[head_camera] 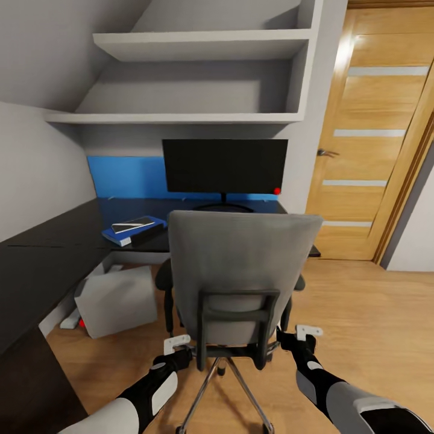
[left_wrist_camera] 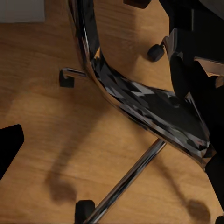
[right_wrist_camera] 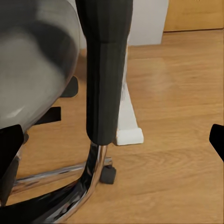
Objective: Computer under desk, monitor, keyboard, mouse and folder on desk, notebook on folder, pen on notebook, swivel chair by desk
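The grey swivel chair (head_camera: 241,265) stands with its back to me, in front of the black desk (head_camera: 54,241). On the desk stand the monitor (head_camera: 224,166) and the blue folder (head_camera: 123,236), which carries the dark notebook (head_camera: 144,220) and the white pen (head_camera: 128,227). The pale computer (head_camera: 117,301) sits on the floor under the desk. The keyboard and mouse are hidden. My left gripper (head_camera: 178,345) is open at the chair's lower back frame, over the chrome base (left_wrist_camera: 140,107). My right gripper (head_camera: 308,333) is open, its fingers (right_wrist_camera: 9,144) on either side of a black armrest post (right_wrist_camera: 105,70).
Grey wall shelves (head_camera: 199,78) hang above the desk. A wooden door (head_camera: 374,132) stands at the right, with wood floor (head_camera: 374,325) in front of it. The desk's left wing runs toward me along the wall. Castors (left_wrist_camera: 66,78) spread around the chair's base.
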Controlling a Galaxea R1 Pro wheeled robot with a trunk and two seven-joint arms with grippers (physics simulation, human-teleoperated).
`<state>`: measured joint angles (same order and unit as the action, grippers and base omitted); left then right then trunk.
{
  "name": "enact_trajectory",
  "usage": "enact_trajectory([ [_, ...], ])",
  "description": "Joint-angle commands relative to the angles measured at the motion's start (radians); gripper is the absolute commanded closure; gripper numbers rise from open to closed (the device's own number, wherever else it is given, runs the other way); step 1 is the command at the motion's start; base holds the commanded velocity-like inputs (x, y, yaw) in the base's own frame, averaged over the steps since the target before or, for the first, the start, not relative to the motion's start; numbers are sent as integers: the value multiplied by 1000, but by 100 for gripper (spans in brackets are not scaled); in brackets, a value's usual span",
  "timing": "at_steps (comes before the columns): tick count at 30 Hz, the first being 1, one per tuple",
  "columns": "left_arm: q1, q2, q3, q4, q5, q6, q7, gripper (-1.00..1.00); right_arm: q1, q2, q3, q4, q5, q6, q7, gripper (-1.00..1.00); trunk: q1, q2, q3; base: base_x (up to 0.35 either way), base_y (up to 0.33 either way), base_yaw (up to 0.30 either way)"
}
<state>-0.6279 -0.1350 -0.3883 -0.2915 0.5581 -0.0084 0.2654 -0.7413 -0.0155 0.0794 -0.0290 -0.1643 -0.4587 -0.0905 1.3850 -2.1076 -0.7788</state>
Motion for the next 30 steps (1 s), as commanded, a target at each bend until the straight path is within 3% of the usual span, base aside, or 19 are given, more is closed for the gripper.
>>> enact_trajectory([
  [1,-1,0,-10,-2,6,-1,6,-100,-1,0,22,0,0,-2,1,-100,0,0,-1,304,196,0],
  [8,-1,-1,-11,-2,5,-7,6,-100,-1,0,22,0,0,-1,1,-100,0,0,-1,209,143,0],
  [30,-1,-2,-11,-2,5,-19,6,-100,-1,0,22,1,0,-1,1,-100,0,0,-1,210,4,0],
])
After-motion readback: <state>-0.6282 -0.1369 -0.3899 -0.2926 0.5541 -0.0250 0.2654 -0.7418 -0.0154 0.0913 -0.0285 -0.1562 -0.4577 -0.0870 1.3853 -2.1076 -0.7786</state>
